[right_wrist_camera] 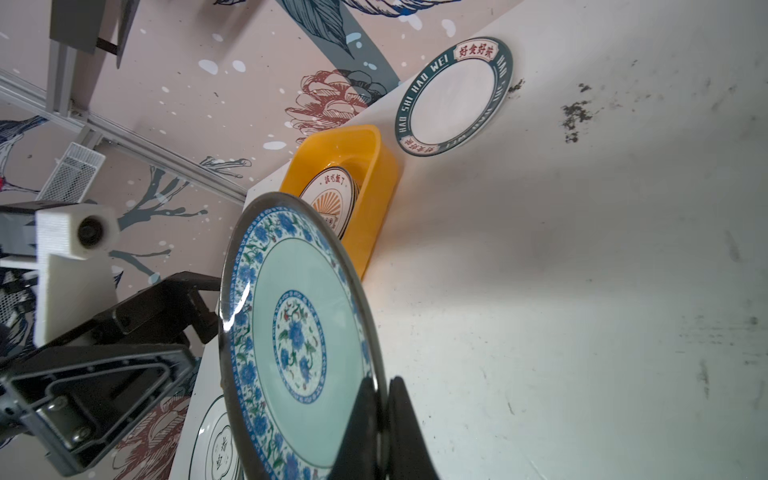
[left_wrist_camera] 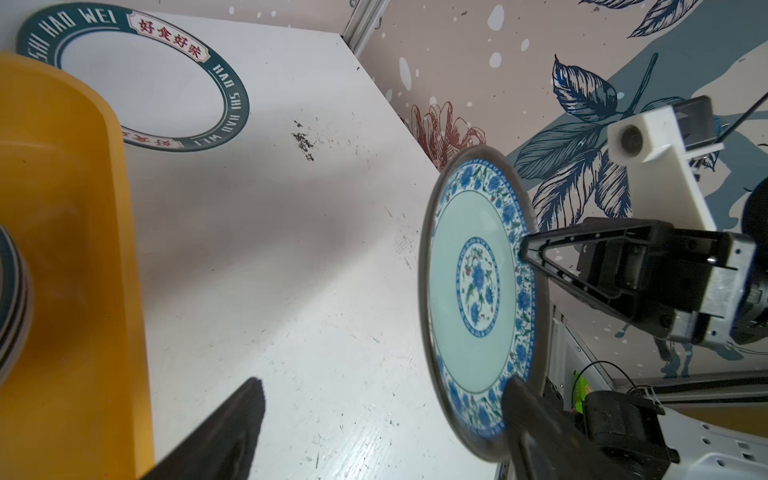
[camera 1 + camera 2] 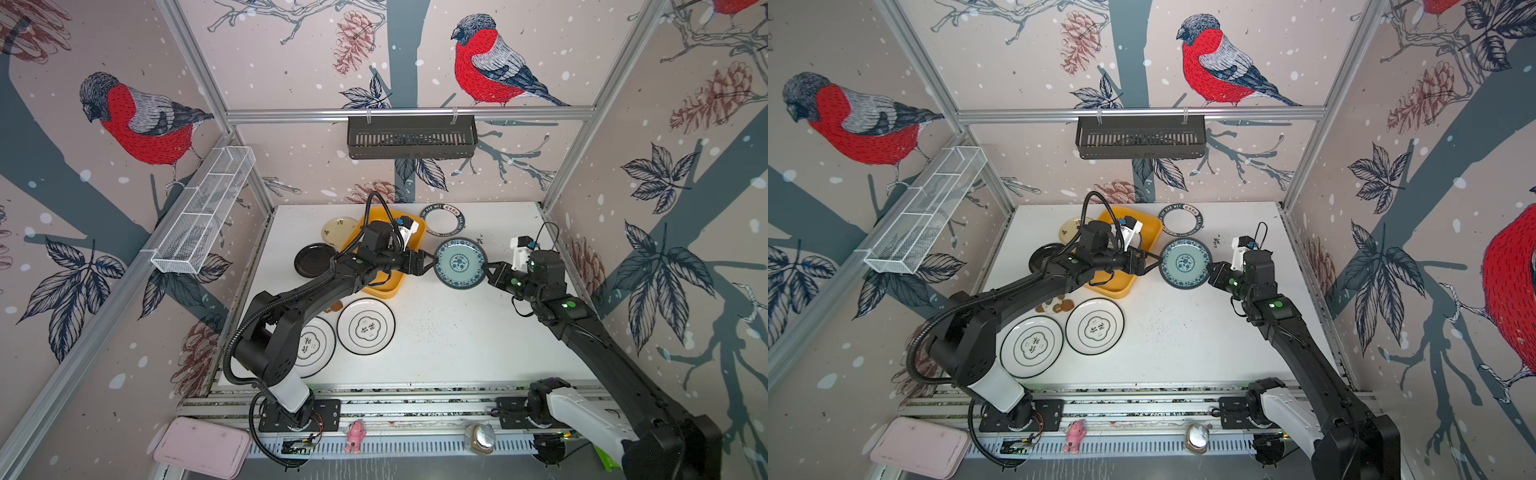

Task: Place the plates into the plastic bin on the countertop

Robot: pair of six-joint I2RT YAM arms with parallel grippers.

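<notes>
Both top views look down on the whole countertop [image 3: 457,336]; wrist views closely share the teal plate [image 2: 471,299].

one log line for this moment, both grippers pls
right gripper: shut on teal plate rim | left gripper: open, jaws at opposite rim | plastic bin: orange sunburst plate inside | stage: likely handover

Bird-print walls [image 3: 291,62], alu frame [image 3: 291,114], blk wall basket [image 3: 411,137]

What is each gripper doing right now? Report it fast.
Left gripper: open, jaws either side of the teal plate at its rim, not clamped.
Right gripper: shut on the teal plate's opposite rim.
</notes>
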